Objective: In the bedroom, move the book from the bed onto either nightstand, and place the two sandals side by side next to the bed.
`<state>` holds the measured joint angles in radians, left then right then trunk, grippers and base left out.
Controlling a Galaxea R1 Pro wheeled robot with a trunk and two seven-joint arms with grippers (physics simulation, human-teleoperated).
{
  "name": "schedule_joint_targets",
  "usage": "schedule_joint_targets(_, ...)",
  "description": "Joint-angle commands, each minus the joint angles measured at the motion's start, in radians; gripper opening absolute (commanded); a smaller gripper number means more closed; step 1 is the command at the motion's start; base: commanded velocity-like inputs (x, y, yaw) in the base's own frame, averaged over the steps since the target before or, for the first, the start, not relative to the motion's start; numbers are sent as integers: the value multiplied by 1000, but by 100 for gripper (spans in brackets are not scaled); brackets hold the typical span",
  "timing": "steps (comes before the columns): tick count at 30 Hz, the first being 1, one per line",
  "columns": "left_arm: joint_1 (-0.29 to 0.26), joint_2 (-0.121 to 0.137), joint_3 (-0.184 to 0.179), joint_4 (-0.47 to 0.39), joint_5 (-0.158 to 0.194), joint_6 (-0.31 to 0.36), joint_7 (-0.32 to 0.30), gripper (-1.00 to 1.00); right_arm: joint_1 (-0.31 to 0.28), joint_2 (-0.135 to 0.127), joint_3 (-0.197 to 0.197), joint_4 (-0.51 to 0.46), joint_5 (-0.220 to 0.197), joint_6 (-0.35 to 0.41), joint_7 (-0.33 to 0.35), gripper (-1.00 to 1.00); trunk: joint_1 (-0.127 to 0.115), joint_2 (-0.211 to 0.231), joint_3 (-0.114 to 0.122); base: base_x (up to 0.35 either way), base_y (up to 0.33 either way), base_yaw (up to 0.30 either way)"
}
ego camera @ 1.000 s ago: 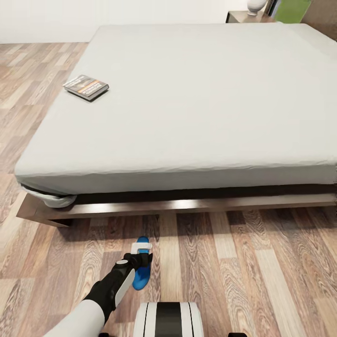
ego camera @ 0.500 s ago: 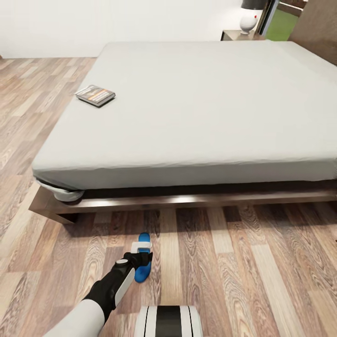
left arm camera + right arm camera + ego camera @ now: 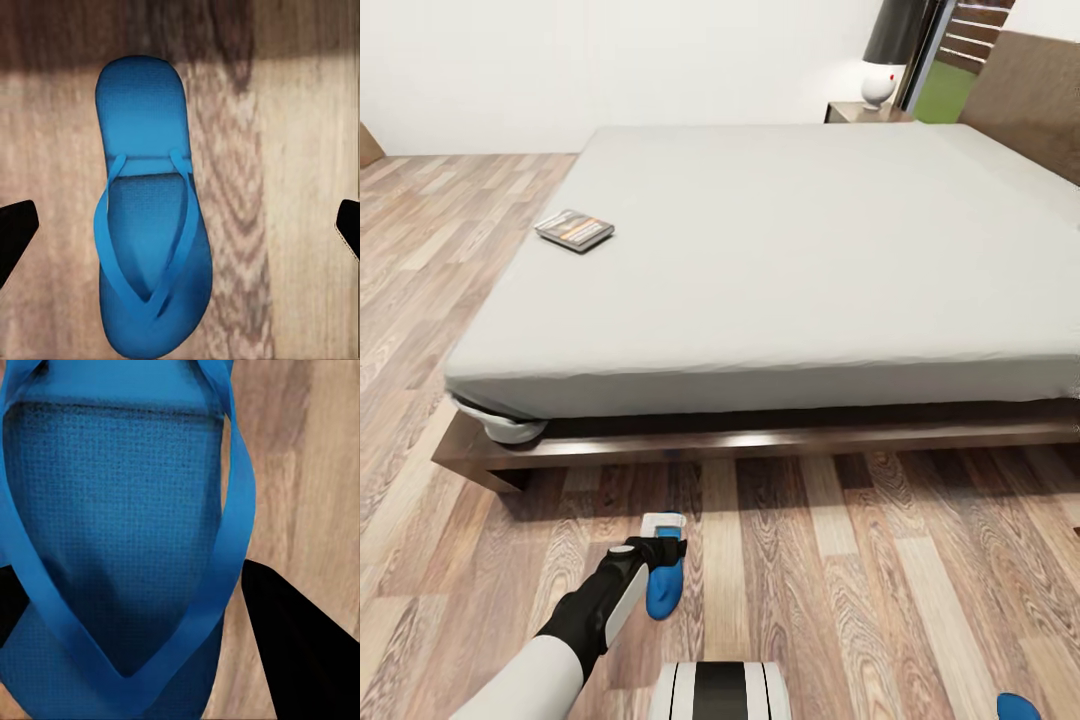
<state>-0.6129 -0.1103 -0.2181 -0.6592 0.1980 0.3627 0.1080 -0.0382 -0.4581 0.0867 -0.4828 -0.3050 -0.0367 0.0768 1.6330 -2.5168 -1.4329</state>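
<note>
The task is only at its beginning, as far as I can judge. The book (image 3: pixel 574 230) is lying flat on the bed (image 3: pixel 790 260), near the corner of the mattress far from the headboard, so moving it to a nightstand (image 3: pixel 857 112) is not done yet. That nightstand is standing beside the headboard end of the bed, carrying a white lamp (image 3: pixel 881 82) with a dark shade.

One sandal (image 3: pixel 665 590) is lying on the wood-plank floor (image 3: pixel 880 580) in front of the long side of the bed, a little away from the dark frame. The left gripper (image 3: pixel 661 545) is hanging right above it, and in the left wrist view its two dark fingers (image 3: pixel 15 232) are standing wide apart on both sides of the sandal, not touching it. The second sandal (image 3: pixel 112 532) is showing very close under the right gripper (image 3: pixel 150 615); whether that gripper is closing on it or only hovering, I cannot tell. In the head view a blue tip (image 3: pixel 1017 707) is showing on the floor, well apart from the first sandal, so the pair is not side by side yet.

The sandals are flat, bright blue, with a finely grained sole and thin smooth Y-shaped straps; they are looking like soft rubber. The mattress is plain, matte light grey with rounded edges. The bed frame is dark brown and slightly glossy. The book is thin, with a grey cover and an orange band.
</note>
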Motion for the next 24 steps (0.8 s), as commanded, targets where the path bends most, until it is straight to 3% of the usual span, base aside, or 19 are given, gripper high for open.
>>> schedule_joint_targets(1, 0, 1, -5, -5, 10, 6, 9, 100, 0, -2, 5, -94, -11, 77, -1, -100, -1, 0, 3, 0, 0, 0)
schedule_joint_targets(4, 0, 3, -4, -7, 10, 8, 9, 100, 0, -1, 4, -254, -10, 200, -5, -100, -2, 1, 15, 0, 0, 0)
schedule_joint_targets(8, -1, 4, -4, -8, 10, 8, 9, 100, -2, 3, 4, -399, -8, 320, -20, -100, -4, 2, 30, 0, 0, 0)
schedule_joint_targets(11, -1, 7, -4, -8, 9, 9, 9, 100, -4, 9, 5, -604, -10, 460, -140, -100, -5, 2, 42, 0, 0, 0)
schedule_joint_targets(14, -1, 8, -5, -8, 9, 9, 9, 100, -6, 11, 5, -704, -15, 517, -181, -100, -6, 3, 54, 0, 0, 0)
schedule_joint_targets(19, 0, 9, -6, -7, 9, 9, 9, 100, -50, 16, 8, -729, -12, 538, -196, -100, -9, 4, 73, 0, 0, 0)
schedule_joint_targets(24, 0, 23, -6, -4, 11, 7, 9, 100, -141, 66, 9, -651, -9, 540, -197, -100, -11, 5, 92, 0, 0, 0)
